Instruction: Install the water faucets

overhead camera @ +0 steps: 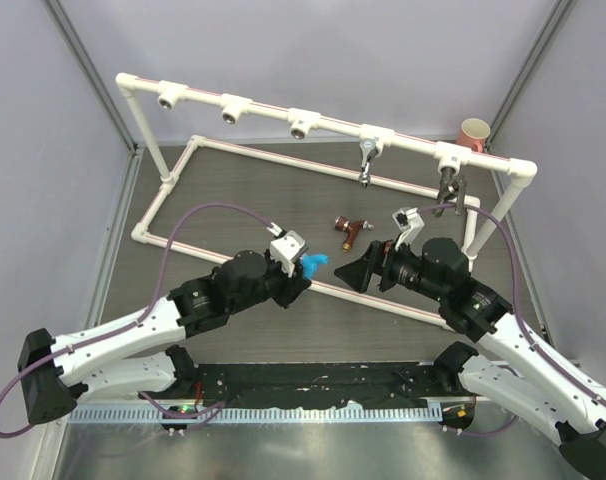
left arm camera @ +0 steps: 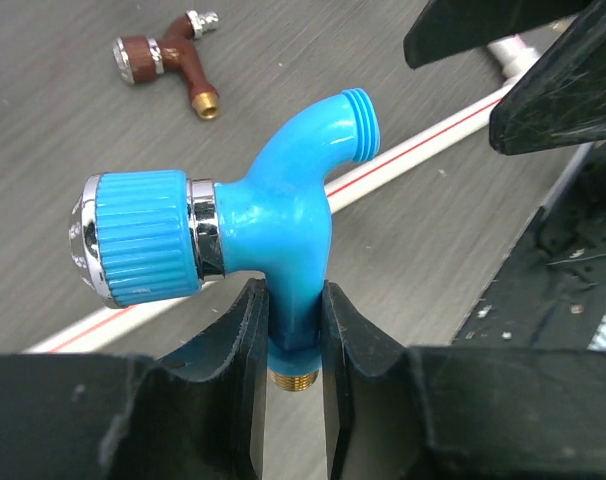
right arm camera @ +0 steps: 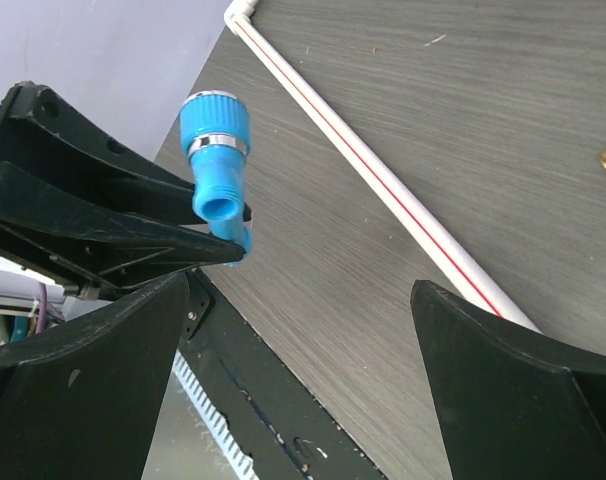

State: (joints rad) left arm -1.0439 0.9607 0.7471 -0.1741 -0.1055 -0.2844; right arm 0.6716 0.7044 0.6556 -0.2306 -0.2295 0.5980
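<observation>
My left gripper (overhead camera: pixel 305 270) (left arm camera: pixel 295 300) is shut on the stem of the bright blue-handled faucet (overhead camera: pixel 314 263) (left arm camera: pixel 283 210) and holds it over the table, brass thread down between the jaws. The blue faucet also shows in the right wrist view (right arm camera: pixel 215 150). My right gripper (overhead camera: pixel 358 270) (right arm camera: pixel 301 285) is wide open and empty, facing the blue faucet from the right. The copper faucet (overhead camera: pixel 349 230) (left arm camera: pixel 168 55) lies on the table. The silver faucet (overhead camera: pixel 367 160) and the dark grey faucet (overhead camera: pixel 449 185) hang from sockets on the white pipe rail (overhead camera: pixel 273 105).
Three empty tee sockets (overhead camera: pixel 233 110) sit on the left part of the rail. The rail's white base pipe (overhead camera: pixel 173 190) (right arm camera: pixel 383 180) runs across the table between the arms. A pink cup (overhead camera: pixel 474 133) stands at the back right. A black strip (overhead camera: pixel 313 380) lines the near edge.
</observation>
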